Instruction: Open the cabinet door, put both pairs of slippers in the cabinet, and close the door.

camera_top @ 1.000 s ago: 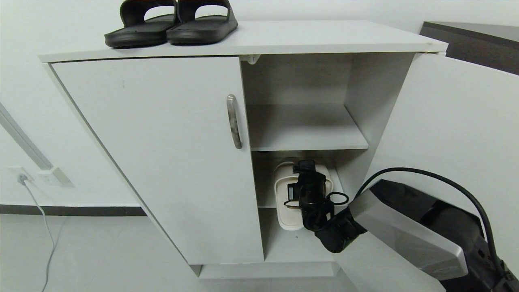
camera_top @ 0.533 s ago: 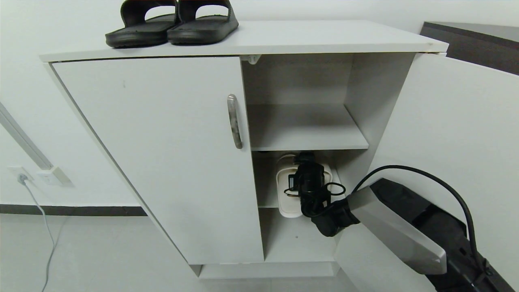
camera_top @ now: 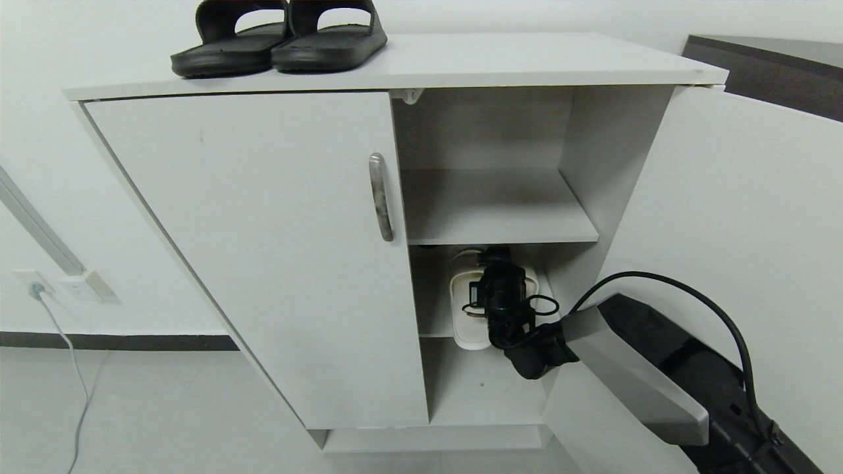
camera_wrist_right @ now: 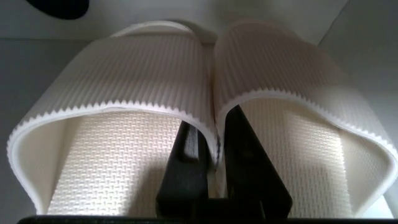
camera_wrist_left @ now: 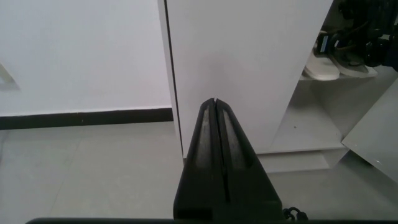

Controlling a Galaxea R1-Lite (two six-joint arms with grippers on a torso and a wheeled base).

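A pair of black slippers point(camera_top: 280, 39) lies on top of the white cabinet point(camera_top: 500, 62), at its left. The cabinet's right door point(camera_top: 737, 217) stands wide open; the left door point(camera_top: 263, 250) with its metal handle point(camera_top: 380, 197) is closed. My right gripper point(camera_top: 502, 289) is inside the lower compartment, shut on a pair of white slippers point(camera_top: 464, 319). In the right wrist view its fingers point(camera_wrist_right: 186, 155) pinch the two white slippers point(camera_wrist_right: 112, 155) together by their inner edges. My left gripper point(camera_wrist_left: 215, 106) hangs low before the closed door, shut on nothing.
The upper shelf point(camera_top: 494, 210) behind the open door is bare. A wall socket with a cable point(camera_top: 33, 288) sits low at the left. Dark furniture point(camera_top: 764, 66) stands behind the open door at the right.
My right arm has pushed deeper into the lower compartment, carrying the white slippers further back onto the shelf. The black slippers and doors have not moved.
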